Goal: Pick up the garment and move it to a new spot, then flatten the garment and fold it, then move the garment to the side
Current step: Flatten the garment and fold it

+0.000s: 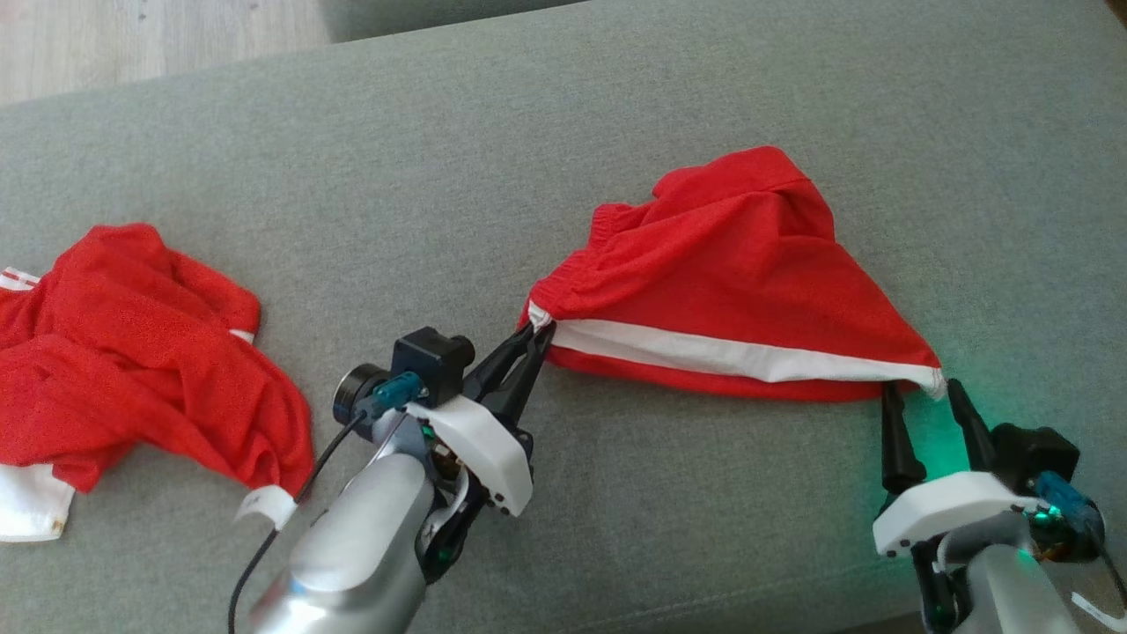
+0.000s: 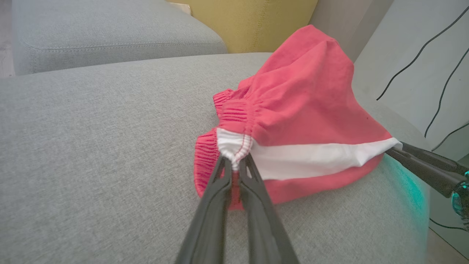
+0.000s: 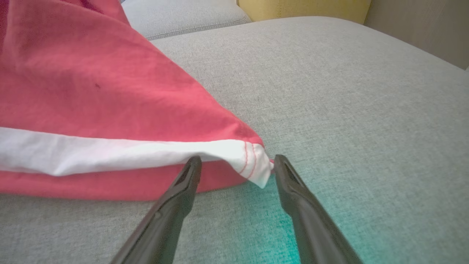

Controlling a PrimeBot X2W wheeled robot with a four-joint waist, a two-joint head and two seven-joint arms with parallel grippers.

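The garment (image 1: 731,273) is a pair of red shorts with a white side stripe, lying on the grey cushion (image 1: 563,158) right of centre. My left gripper (image 1: 535,337) is shut on the waistband's white corner (image 2: 233,146) at the garment's left end. My right gripper (image 1: 924,392) stands open at the garment's right end, its fingertips on either side of the white hem corner (image 3: 256,165), which lies loose between them. The stripe (image 2: 315,157) runs stretched between the two ends, with the other arm's fingers (image 2: 425,165) at its far tip.
A second red and white garment (image 1: 132,361) lies crumpled at the cushion's left edge. Wooden floor (image 1: 132,35) shows beyond the cushion at top left. A yellow cushion (image 2: 256,22) and a pale wall with black cables (image 2: 432,73) stand behind.
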